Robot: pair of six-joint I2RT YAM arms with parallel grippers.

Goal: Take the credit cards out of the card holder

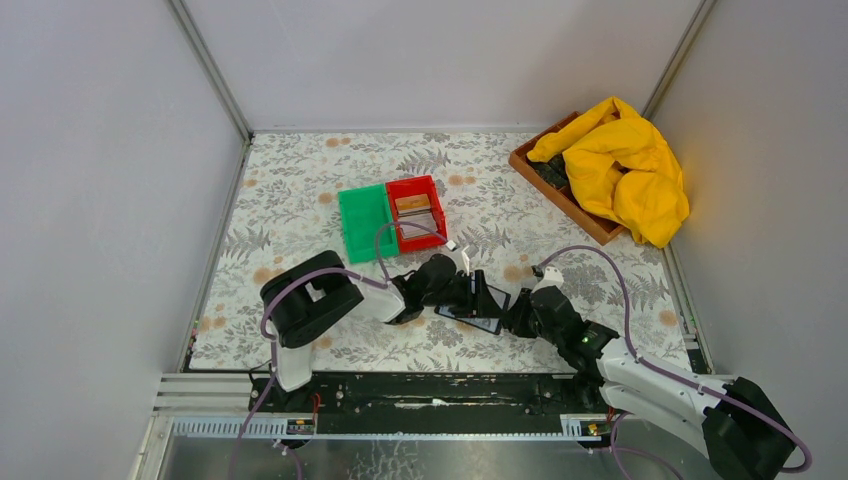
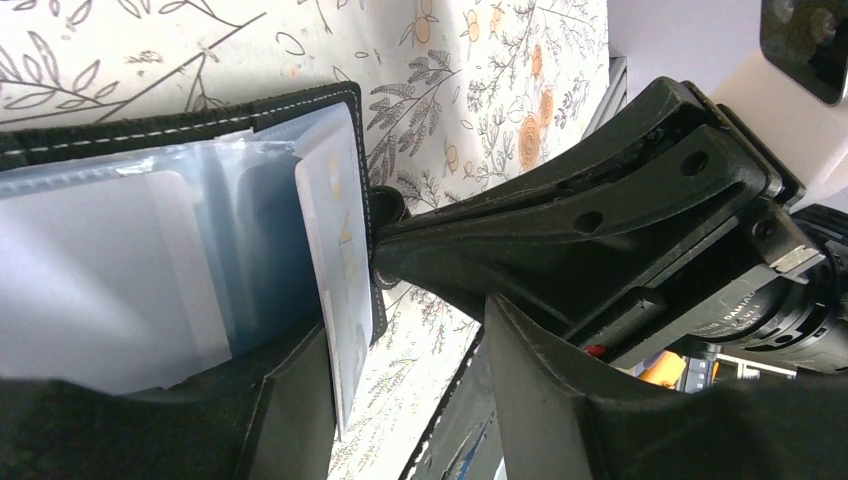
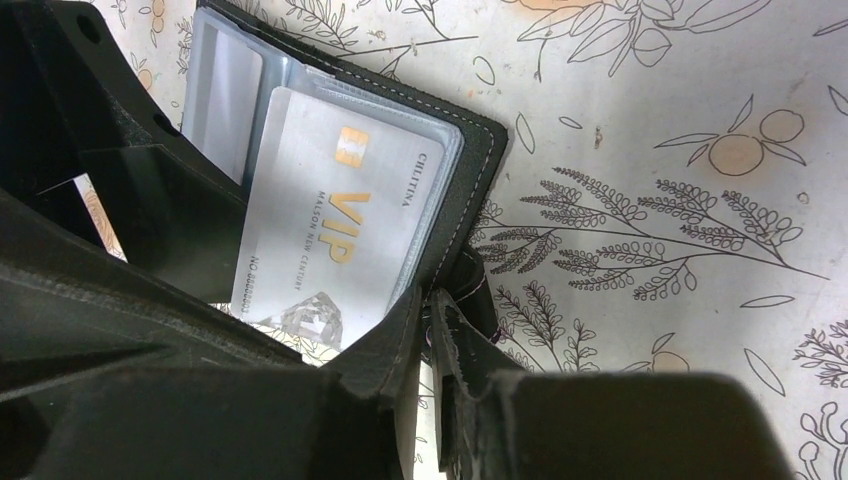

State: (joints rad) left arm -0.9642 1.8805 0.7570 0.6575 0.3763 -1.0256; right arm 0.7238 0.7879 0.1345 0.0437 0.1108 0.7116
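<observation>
The black card holder (image 1: 478,306) lies open on the floral table between my two grippers. Its bluish sleeves (image 2: 130,260) show in the left wrist view. A grey-white credit card (image 3: 330,220) marked VIP sticks halfway out of a sleeve. My left gripper (image 2: 410,340) is open around that card's free end (image 2: 345,300); the card rests against one finger (image 2: 290,400) and the other finger stands well apart. My right gripper (image 3: 432,305) is shut on the holder's stitched edge (image 3: 470,200), pinning it. Other cards in the holder are partly visible.
A red bin (image 1: 432,215) with a brownish card (image 1: 411,206) in it and a green bin (image 1: 366,222) stand side by side behind the holder. At the back right a wooden tray (image 1: 560,195) carries a yellow cloth (image 1: 625,165). Grey walls close in three sides.
</observation>
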